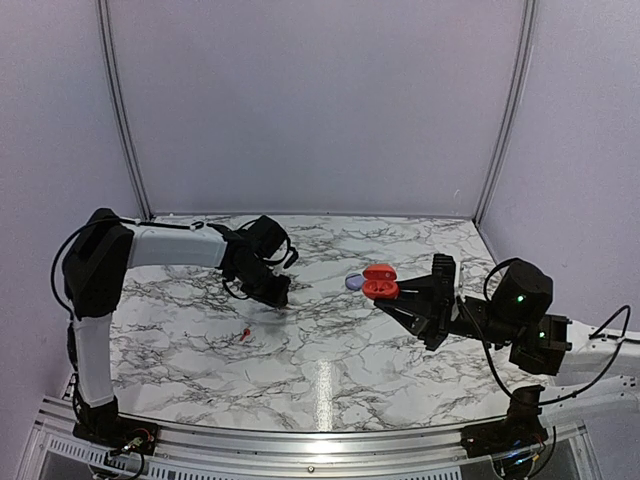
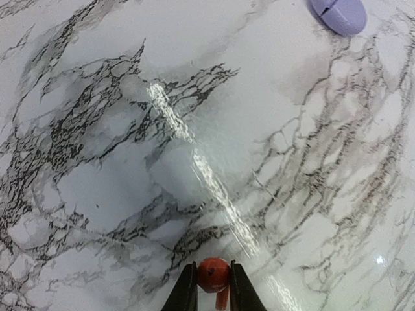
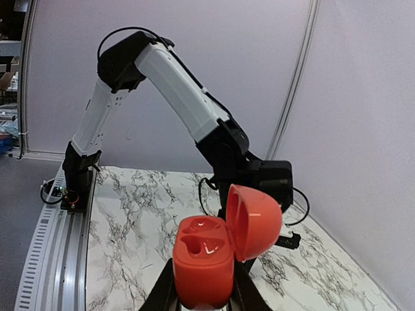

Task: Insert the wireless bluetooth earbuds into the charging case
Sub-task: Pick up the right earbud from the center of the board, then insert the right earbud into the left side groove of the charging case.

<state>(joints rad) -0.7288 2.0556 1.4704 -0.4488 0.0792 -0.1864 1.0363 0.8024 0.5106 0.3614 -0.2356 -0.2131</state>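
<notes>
My left gripper (image 2: pixel 213 265) is shut on a small red earbud (image 2: pixel 214 275); its round head sits between the tips and its stem points back, low over the marble. From above, that gripper (image 1: pixel 278 296) is at the table's middle left. A second red earbud (image 1: pixel 245 334) lies loose on the marble, nearer the front. My right gripper (image 3: pixel 203 280) is shut on the red charging case (image 3: pixel 204 259), held above the table with its lid (image 3: pixel 254 221) hinged open and both sockets empty. The top view shows the case (image 1: pixel 378 281) right of centre.
A lilac oval case (image 1: pixel 355 283) lies closed on the marble just left of the red case, and it shows in the left wrist view (image 2: pixel 338 14) at the top right. The left arm (image 3: pixel 181 91) rises behind the held case. Pale walls enclose the table.
</notes>
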